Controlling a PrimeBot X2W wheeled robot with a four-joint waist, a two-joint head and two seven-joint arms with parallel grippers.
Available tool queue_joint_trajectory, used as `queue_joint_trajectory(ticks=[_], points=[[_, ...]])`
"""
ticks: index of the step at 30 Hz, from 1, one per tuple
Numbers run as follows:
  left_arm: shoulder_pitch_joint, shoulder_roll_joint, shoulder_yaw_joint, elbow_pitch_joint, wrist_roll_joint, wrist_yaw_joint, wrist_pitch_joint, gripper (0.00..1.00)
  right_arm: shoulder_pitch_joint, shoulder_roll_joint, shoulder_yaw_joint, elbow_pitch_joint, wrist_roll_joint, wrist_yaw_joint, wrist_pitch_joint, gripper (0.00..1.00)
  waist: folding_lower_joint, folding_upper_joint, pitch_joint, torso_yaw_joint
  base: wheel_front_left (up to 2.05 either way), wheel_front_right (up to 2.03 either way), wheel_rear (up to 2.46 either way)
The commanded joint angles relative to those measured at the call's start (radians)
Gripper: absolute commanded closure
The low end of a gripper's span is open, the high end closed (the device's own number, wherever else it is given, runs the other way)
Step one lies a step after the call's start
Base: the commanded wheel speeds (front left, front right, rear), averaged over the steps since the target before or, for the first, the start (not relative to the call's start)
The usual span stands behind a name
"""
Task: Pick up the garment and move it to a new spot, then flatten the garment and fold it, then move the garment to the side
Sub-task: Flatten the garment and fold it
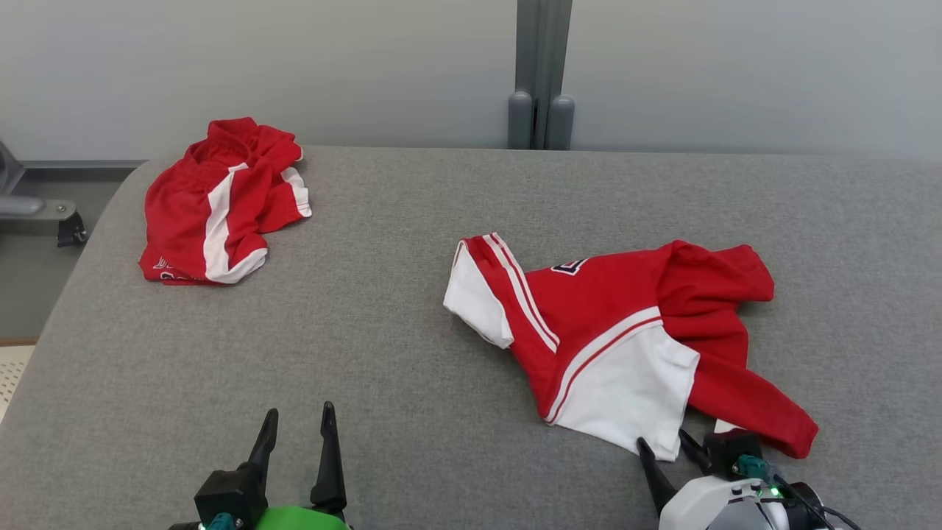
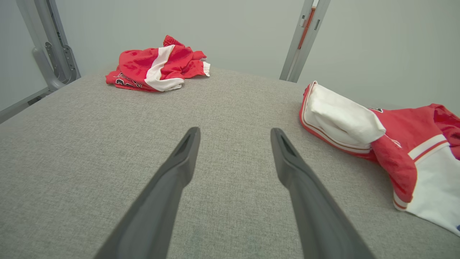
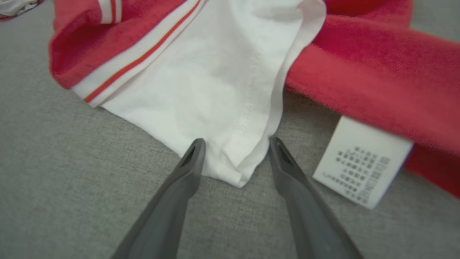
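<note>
A crumpled red and white garment point(image 1: 618, 324) lies on the right half of the grey padded table point(image 1: 368, 331). Its white sleeve end points left point(image 2: 341, 115). My right gripper point(image 1: 661, 439) is at the garment's near white corner point(image 3: 219, 158), open, with that corner lying between its two fingers point(image 3: 236, 142). A white care label point(image 3: 361, 162) sticks out from under the red cloth just right of the fingers. My left gripper point(image 1: 299, 411) hovers open over bare table at the front left point(image 2: 235, 131), well apart from the garment.
A second red and white garment point(image 1: 221, 202) lies bunched at the table's back left corner point(image 2: 158, 66). A grey post point(image 1: 541, 73) stands against the wall behind the table. The table's left edge curves down beside a metal frame point(image 1: 37, 210).
</note>
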Motion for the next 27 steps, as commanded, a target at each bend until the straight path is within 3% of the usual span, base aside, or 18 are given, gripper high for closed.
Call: queue_joint_trajectory(ticks=[1, 2, 7, 17, 21, 27], points=[[-0.02, 0.002, 0.002, -0.002, 0.002, 0.0, -0.001, 0.0, -0.005, -0.001, 0.019, 0.018, 0.006, -0.001, 0.003, 0.82, 0.0, 0.0, 0.007, 0.012, 0.0, 0.0, 0.0], [-0.02, 0.002, 0.003, -0.002, 0.001, 0.001, -0.001, 0.0, -0.011, 0.001, 0.037, 0.021, 0.017, -0.001, 0.001, 1.0, 0.0, 0.0, 0.007, 0.015, 0.0, 0.0, 0.0], [-0.023, 0.002, 0.004, -0.001, 0.001, 0.006, -0.001, 0.0, -0.028, 0.0, 0.152, -0.041, 0.09, 0.0, -0.014, 1.0, 0.0, 0.0, 0.006, 0.024, 0.0, 0.0, 0.0], [-0.03, 0.002, 0.022, -0.014, 0.004, 0.019, -0.001, 0.0, -0.053, -0.003, 0.596, -0.283, 0.277, -0.001, 0.074, 1.0, 0.0, 0.0, 0.01, 0.061, 0.0, 0.0, 0.0], [-0.037, 0.002, 0.041, -0.025, 0.009, 0.025, -0.001, 0.0, -0.095, -0.002, 0.712, -0.327, 0.332, -0.001, 0.096, 1.0, 0.0, 0.0, 0.021, 0.087, 0.0, 0.0, 0.0], [-0.04, 0.002, 0.085, -0.042, 0.019, 0.029, -0.001, 0.0, -0.162, -0.002, 0.794, -0.334, 0.409, -0.001, 0.098, 1.0, 0.0, 0.0, 0.03, 0.124, 0.0, 0.0, 0.0]])
